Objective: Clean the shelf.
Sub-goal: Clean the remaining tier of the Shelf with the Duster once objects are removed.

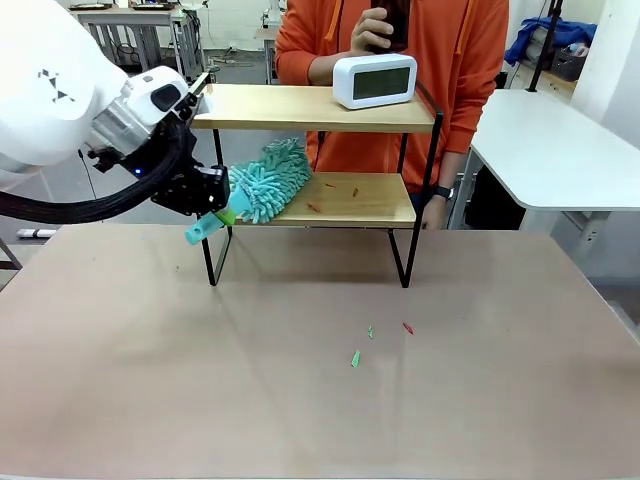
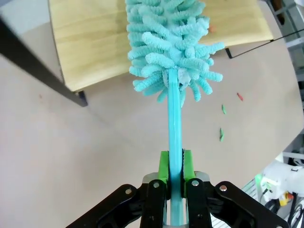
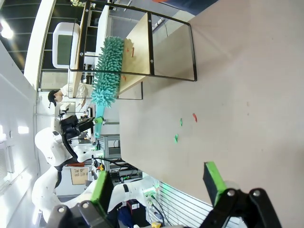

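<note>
Left end effector [image 2: 175,183] clamped on duster [image 1: 268,181], head overhanging shelf [image 1: 365,203] lower board's front edge

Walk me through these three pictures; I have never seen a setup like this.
Two white robot arms work at a table, a person standing opposite. The front picture looks across the table; the other two come from cameras on each wrist. The left gripper is shut on a teal duster, its fluffy head on the lower board of the shelf, where small scraps lie. A white digital clock stands on the top board. A few green and red scraps lie on the table. The right gripper is open, holding nothing.
</note>
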Action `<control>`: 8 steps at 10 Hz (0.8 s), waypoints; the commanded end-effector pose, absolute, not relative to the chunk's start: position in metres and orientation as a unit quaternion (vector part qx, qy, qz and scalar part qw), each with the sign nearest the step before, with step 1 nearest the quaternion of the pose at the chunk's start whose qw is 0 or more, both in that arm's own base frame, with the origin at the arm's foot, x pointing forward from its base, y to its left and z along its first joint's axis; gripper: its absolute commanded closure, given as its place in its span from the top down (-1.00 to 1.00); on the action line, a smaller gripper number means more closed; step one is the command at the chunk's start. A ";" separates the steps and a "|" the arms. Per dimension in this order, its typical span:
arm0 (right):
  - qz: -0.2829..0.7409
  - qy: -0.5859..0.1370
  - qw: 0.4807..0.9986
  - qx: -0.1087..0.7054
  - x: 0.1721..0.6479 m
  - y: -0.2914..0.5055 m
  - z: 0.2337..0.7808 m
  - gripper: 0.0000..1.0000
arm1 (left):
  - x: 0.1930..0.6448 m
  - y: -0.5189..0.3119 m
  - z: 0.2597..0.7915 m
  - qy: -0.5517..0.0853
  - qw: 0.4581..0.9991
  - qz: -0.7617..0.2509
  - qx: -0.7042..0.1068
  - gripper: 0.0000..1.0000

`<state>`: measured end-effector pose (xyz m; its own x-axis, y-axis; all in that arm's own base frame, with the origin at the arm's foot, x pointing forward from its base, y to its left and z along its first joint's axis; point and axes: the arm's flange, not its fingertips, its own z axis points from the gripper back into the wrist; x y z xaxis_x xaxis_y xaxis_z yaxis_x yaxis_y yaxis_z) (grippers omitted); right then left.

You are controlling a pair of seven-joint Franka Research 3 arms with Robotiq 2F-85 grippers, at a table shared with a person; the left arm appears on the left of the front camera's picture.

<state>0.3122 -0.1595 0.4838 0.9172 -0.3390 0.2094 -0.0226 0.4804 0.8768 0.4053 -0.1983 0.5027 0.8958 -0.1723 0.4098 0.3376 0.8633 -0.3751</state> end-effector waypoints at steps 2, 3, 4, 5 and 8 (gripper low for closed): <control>-0.086 -0.194 0.835 0.508 0.315 -0.159 0.485 1.00 | 0.402 -0.225 0.506 -0.181 0.938 -0.173 -0.240 -0.75; -0.086 -0.194 0.835 0.508 0.315 -0.159 0.485 1.00 | 0.398 -0.232 0.504 -0.167 0.933 -0.199 -0.250 -0.75; -0.086 -0.194 0.835 0.508 0.315 -0.159 0.485 1.00 | 0.395 -0.235 0.502 -0.141 0.926 -0.239 -0.255 -0.75; -0.086 -0.194 0.835 0.508 0.315 -0.159 0.485 1.00 | 0.392 -0.235 0.502 -0.125 0.917 -0.276 -0.260 -0.75; -0.086 -0.194 0.835 0.508 0.315 -0.159 0.485 1.00 | 0.376 -0.219 0.511 -0.035 0.845 -0.437 -0.305 -0.75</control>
<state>0.3122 -0.1595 0.4838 0.9170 -0.3394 0.2094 -0.0228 0.4796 0.8772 0.3732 -0.2375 0.5038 0.7078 -0.6139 0.3496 0.7025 0.5594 -0.4400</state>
